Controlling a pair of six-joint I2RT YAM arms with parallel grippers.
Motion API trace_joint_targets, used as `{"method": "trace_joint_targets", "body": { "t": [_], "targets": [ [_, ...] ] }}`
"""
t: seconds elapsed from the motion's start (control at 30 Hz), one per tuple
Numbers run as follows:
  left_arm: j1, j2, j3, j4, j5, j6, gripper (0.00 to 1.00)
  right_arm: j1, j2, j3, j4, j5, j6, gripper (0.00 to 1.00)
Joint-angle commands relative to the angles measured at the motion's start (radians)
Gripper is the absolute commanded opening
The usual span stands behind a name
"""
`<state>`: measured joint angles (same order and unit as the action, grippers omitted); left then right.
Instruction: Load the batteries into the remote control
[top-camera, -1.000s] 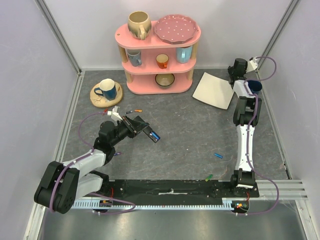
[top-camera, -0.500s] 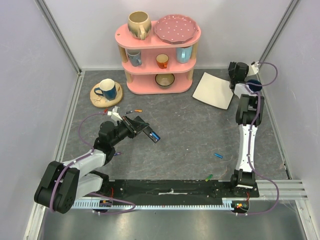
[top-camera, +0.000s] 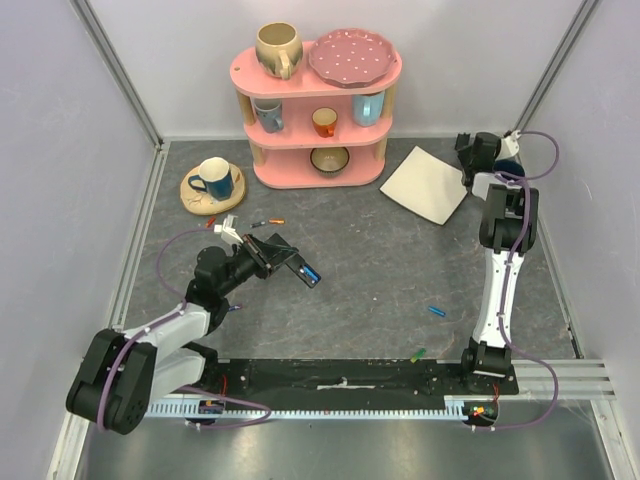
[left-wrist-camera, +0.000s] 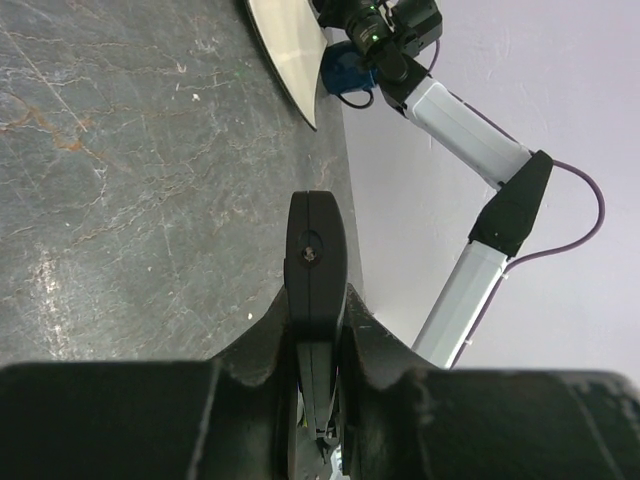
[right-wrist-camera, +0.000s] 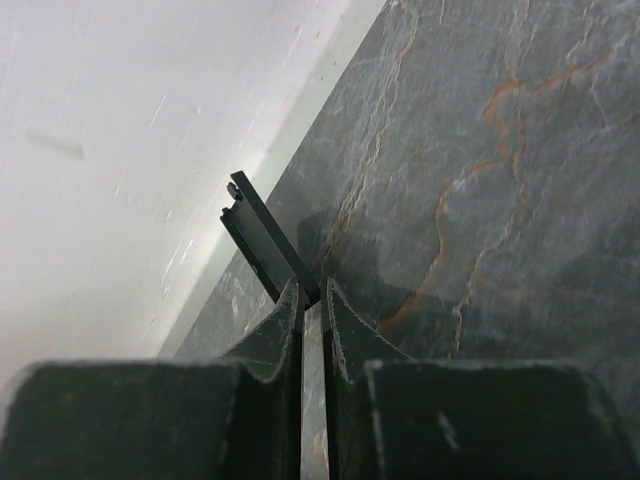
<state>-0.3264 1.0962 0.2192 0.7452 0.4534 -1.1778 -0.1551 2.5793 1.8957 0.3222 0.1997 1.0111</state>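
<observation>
On the grey table (top-camera: 380, 250), left of centre, the left gripper (left-wrist-camera: 316, 335) clamps the remote (left-wrist-camera: 316, 255), a blue battery (top-camera: 312, 275) showing at its far end. At the far right corner the right gripper (right-wrist-camera: 312, 300) pinches a thin black strip (right-wrist-camera: 262, 232). A second blue battery (top-camera: 437, 310) and a green battery (top-camera: 417, 354) lie loose near the right arm (top-camera: 497, 290).

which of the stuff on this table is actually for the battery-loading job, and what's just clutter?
For the job: remote control; blue battery at its end; loose blue battery; green battery; orange-tipped battery; thin black strip, possibly its cover.
Lying about: pink shelf with its crockery; blue mug on a coaster; white square plate.
</observation>
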Motion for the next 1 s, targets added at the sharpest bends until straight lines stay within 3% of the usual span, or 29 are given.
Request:
{"method": "trace_joint_targets", "body": {
  "t": [0.0,0.27,0.5,0.7,0.97],
  "targets": [
    [0.004,-0.027,-0.001,0.071,0.021,-0.029,0.02,0.005,-0.135,-0.081,0.086,-0.032,0.011,0.00],
    [0.004,-0.033,0.029,0.080,0.030,-0.043,0.02,0.006,-0.320,-0.236,0.149,-0.075,0.000,0.00],
    [0.003,-0.102,0.019,0.060,0.021,-0.068,0.02,0.060,-0.741,-0.558,0.058,-0.184,-0.110,0.00],
    [0.001,-0.189,0.000,-0.001,0.034,-0.079,0.02,0.236,-1.126,-0.785,-0.230,-0.148,-0.324,0.00],
    [0.001,-0.335,-0.033,-0.125,0.027,-0.065,0.02,0.577,-1.453,-0.926,-0.711,0.181,-0.617,0.00]
  ]
}}
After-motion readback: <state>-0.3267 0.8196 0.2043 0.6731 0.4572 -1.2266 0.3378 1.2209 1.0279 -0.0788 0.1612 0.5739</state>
